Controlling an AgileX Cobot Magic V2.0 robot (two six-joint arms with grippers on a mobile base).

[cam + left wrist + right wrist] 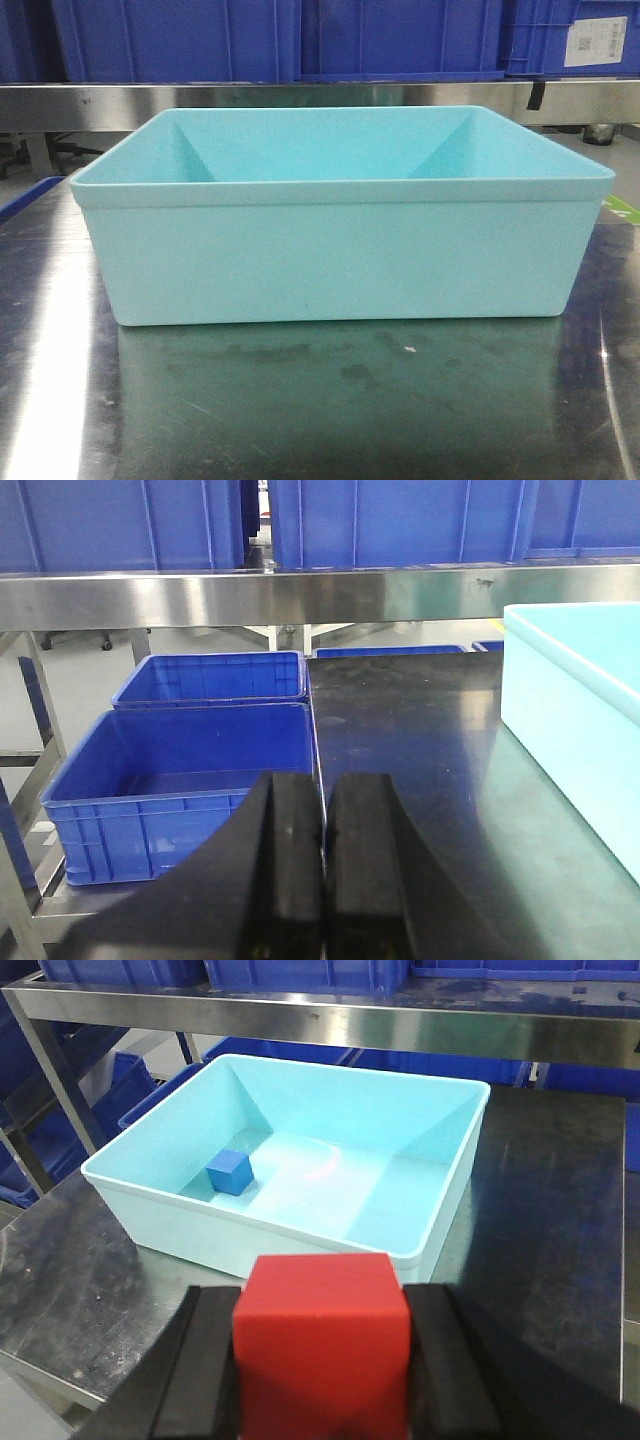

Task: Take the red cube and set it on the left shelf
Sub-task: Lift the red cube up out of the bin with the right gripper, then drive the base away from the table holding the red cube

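Note:
The red cube [322,1345] fills the bottom of the right wrist view, clamped between the two black fingers of my right gripper [322,1300], which is shut on it above the steel tabletop, just in front of the turquoise tub [150,1210]. My left gripper [325,790] is shut with nothing between its fingers, hovering over the table's left edge. The left shelf [250,595] runs across the top of the left wrist view as a brushed-steel rail with blue crates [130,520] on it. Neither gripper appears in the front view.
The turquoise tub [340,250] stands mid-table and holds a small blue cube [229,1172]. Two open blue crates [190,770] sit on a lower level left of the table. The shelf rail [90,100] with blue crates passes behind the tub.

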